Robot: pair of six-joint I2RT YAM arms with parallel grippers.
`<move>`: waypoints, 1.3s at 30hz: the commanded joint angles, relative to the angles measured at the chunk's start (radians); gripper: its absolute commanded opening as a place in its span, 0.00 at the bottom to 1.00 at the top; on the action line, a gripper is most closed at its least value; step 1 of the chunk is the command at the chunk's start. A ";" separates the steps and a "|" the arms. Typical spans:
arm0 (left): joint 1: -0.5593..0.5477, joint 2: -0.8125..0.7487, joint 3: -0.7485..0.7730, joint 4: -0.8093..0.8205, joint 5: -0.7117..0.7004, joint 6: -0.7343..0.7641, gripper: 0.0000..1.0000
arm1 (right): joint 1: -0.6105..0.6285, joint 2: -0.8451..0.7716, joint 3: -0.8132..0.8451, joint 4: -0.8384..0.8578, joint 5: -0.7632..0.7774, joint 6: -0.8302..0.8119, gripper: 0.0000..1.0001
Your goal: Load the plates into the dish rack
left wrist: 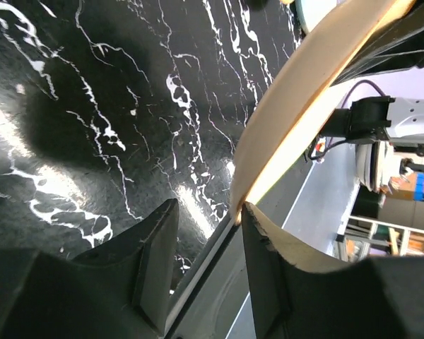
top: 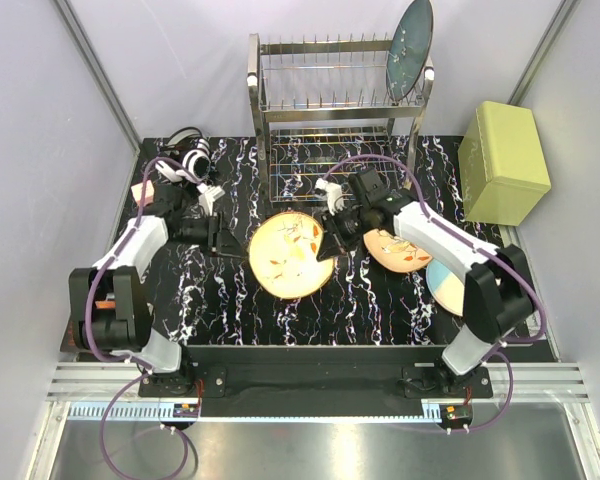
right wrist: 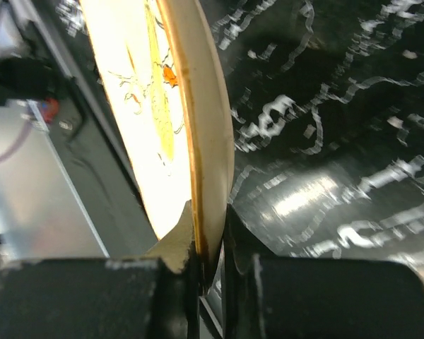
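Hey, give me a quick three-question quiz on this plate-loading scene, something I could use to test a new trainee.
1. Multiple choice: How does the glossy teal round ceramic plate sit in the shiny two-tier metal wire dish rack? A lying flat; B on edge in the upper tier; C on edge in the lower tier.
2. True or false: The right gripper is clamped on the rim of the orange-peach round ceramic plate with dark branch marks.
3. Fill in: At that plate's opposite edge, the left gripper is ____.

Key: 1 B. 2 True. 3 open.

Teal plate point(top: 411, 47) upright in rack's point(top: 320, 105) upper tier
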 commanded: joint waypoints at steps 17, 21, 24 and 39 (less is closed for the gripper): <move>0.063 -0.051 0.086 0.029 -0.036 0.071 0.44 | -0.006 -0.218 0.677 -0.221 0.713 -0.013 0.00; 0.061 -0.035 0.091 0.040 -0.034 0.069 0.44 | -0.005 -0.076 1.070 -0.202 0.884 -0.046 0.00; 0.061 -0.028 0.085 0.049 -0.034 0.069 0.44 | -0.006 0.035 1.330 -0.178 0.990 -0.040 0.00; 0.061 -0.009 0.037 0.122 -0.048 0.023 0.45 | 0.009 0.236 1.360 0.482 1.574 -0.303 0.00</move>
